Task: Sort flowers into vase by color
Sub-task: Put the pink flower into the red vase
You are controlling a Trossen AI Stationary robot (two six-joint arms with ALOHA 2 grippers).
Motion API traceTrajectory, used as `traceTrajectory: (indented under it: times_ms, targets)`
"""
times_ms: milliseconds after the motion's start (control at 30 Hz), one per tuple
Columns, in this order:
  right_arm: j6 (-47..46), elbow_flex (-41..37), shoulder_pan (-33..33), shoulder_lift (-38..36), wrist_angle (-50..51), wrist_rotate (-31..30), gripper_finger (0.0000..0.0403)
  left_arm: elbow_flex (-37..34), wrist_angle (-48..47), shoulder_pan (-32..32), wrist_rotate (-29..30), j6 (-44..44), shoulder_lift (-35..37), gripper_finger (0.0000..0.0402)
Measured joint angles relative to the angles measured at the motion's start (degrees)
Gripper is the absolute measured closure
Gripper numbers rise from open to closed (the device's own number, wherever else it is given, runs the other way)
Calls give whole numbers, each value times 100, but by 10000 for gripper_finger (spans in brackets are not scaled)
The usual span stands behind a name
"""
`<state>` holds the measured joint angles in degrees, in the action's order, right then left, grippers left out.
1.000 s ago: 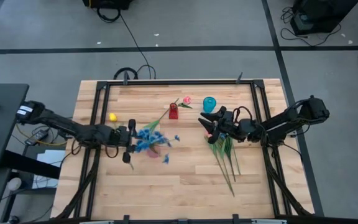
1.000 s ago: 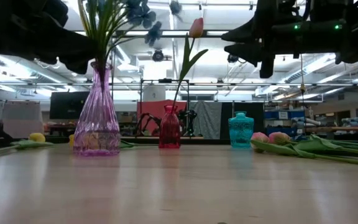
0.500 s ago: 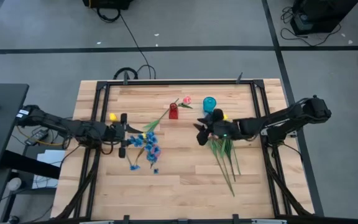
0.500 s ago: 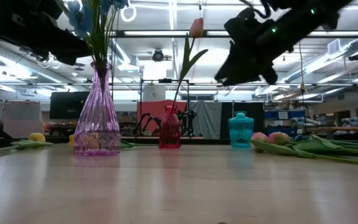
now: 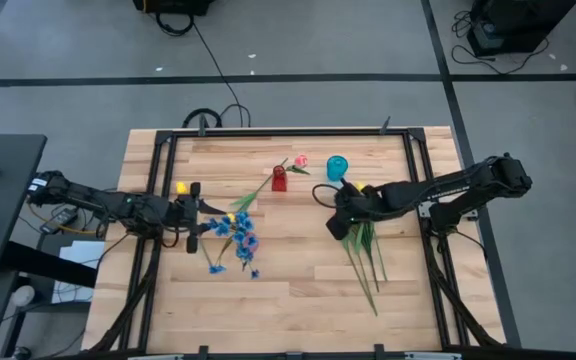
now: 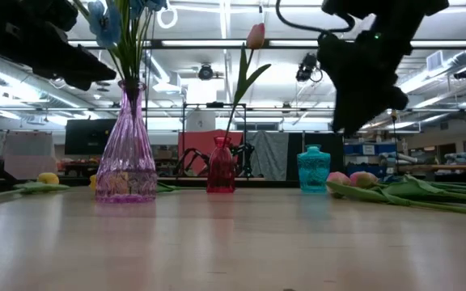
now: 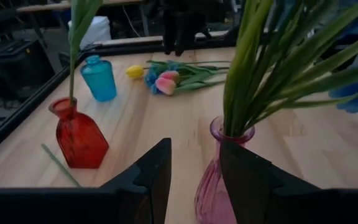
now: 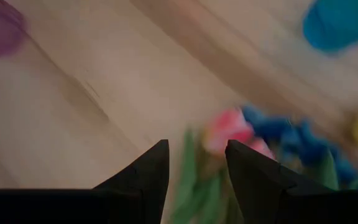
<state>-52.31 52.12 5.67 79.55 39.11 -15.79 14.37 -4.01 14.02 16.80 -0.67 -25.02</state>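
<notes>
1. The left gripper (image 5: 190,208) hangs at the table's left, just left of the purple vase (image 6: 126,153). Its jaws stand narrowly parted, with nothing between them.
2. The purple vase holds one bunch of blue sprigs (image 5: 236,236). Their stems cannot be counted.
3. One red vase (image 6: 221,166) stands farther back at the middle and holds one pink tulip (image 6: 255,35).
4. One turquoise vase (image 6: 314,169) stands to its right; no flower shows in it.
5. The right gripper (image 5: 336,222) hovers over the heads of the loose flowers (image 7: 169,79) lying right of centre, with its jaws narrowly parted and nothing held.
6. In that pile the left wrist view shows two pink tulip heads, one yellow head and some blue blossom. One more yellow tulip (image 6: 48,179) lies at the far left.
7. These flowers are likely light, with thin, springy stems and soft heads. A pinch on the stem just below the head would probably spare the petals, though overlapping stems may drag neighbours along.
</notes>
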Motion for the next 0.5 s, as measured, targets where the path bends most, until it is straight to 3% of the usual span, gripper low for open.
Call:
traceTrajectory:
  times_ms: [333, 500]
  targets:
    - [-717, 0, 19, 59, 898, 981, 247, -454, 443, -2, 7, -241, 23, 259]
    - [-859, -1, 213, 532, 898, 1435, 261, -454, 553, -2, 9, -267, 33, 259]
